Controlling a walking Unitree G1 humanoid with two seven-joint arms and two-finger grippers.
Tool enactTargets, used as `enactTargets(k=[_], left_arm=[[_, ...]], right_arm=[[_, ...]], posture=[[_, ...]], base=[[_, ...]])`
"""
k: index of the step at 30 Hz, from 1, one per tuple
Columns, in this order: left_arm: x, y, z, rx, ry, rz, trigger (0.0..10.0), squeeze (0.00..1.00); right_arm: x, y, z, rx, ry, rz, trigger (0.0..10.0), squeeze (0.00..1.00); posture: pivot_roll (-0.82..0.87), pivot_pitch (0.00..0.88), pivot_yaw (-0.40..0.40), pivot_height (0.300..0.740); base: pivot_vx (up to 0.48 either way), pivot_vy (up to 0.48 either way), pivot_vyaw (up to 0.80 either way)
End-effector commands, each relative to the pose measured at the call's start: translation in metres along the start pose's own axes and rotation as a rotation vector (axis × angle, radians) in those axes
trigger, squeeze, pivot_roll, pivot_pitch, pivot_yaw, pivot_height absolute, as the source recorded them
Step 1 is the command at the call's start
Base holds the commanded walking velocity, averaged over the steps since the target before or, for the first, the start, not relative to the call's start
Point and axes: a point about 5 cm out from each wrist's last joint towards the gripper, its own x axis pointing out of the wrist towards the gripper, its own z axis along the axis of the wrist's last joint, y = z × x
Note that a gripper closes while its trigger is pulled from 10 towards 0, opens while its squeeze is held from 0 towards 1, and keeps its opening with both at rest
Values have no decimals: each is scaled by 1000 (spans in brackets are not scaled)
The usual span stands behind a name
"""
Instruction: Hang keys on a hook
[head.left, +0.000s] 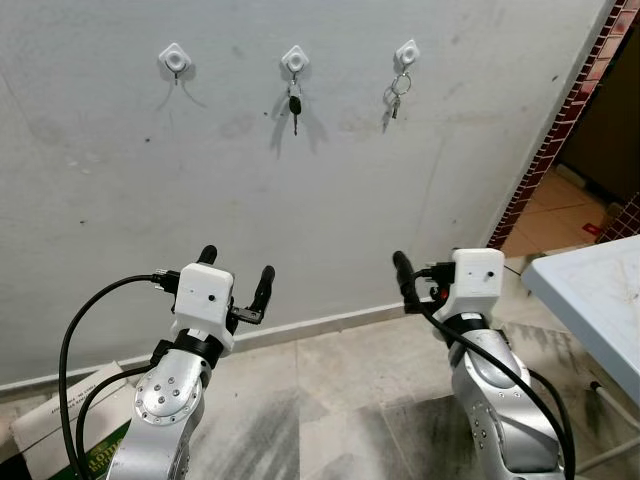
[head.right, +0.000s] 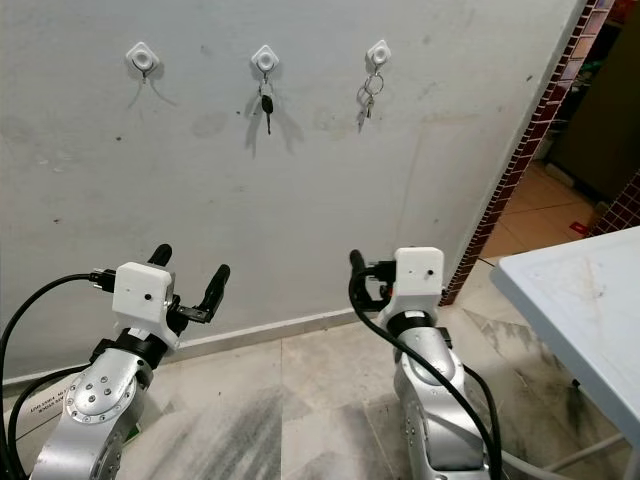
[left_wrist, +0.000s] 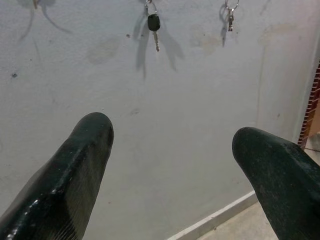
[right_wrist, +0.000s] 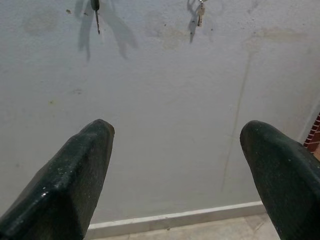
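Observation:
Three white hooks are fixed high on the grey wall. The left hook (head.left: 175, 60) is bare. A black-headed key (head.left: 294, 104) hangs from the middle hook (head.left: 294, 60), and a small bunch of silver keys (head.left: 395, 96) hangs from the right hook (head.left: 406, 52). My left gripper (head.left: 237, 268) is raised low in front of the wall, open and holding nothing. My right gripper (right_wrist: 175, 145) is also open and holds nothing, well below the hooks; one of its fingers (head.left: 401, 268) shows beside the white wrist box.
A white table (head.left: 600, 300) juts in at the right. A brick-edged doorway (head.left: 560, 130) opens right of the wall. A cardboard box (head.left: 55, 418) lies on the tiled floor at the lower left, by the baseboard.

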Motion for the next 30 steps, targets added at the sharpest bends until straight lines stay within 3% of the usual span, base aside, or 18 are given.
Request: enactTargets(k=[1, 3, 6, 8, 9, 30], left_arm=[[2, 2, 0, 4, -2, 4, 10000, 0], [3, 3, 1, 5, -3, 5, 10000, 0], [3, 4, 0, -2, 4, 2, 10000, 0], [2, 5, -1, -26, 14, -10, 10000, 0], [2, 5, -1, -53, 17, -14, 10000, 0], [1, 4, 1, -132, 5, -67, 10000, 0]], right_arm=[[4, -2, 0, -2, 16, -10, 10000, 467], [4, -2, -1, 2, 21, -13, 10000, 467], [5, -2, -1, 1, 23, -11, 10000, 333], [5, -2, -1, -3, 23, -7, 10000, 161], [6, -1, 0, -10, 23, -1, 10000, 0], [4, 0, -1, -13, 31, -2, 10000, 0]], posture=[[79, 14, -28, 740], [81, 14, -29, 740], [80, 13, -29, 740], [79, 13, -28, 740], [79, 13, -30, 740], [70, 25, -24, 740]], base=[[0, 0, -744], [0, 0, -781], [0, 0, -771], [0, 0, -772], [0, 0, -769], [0, 0, -769]])
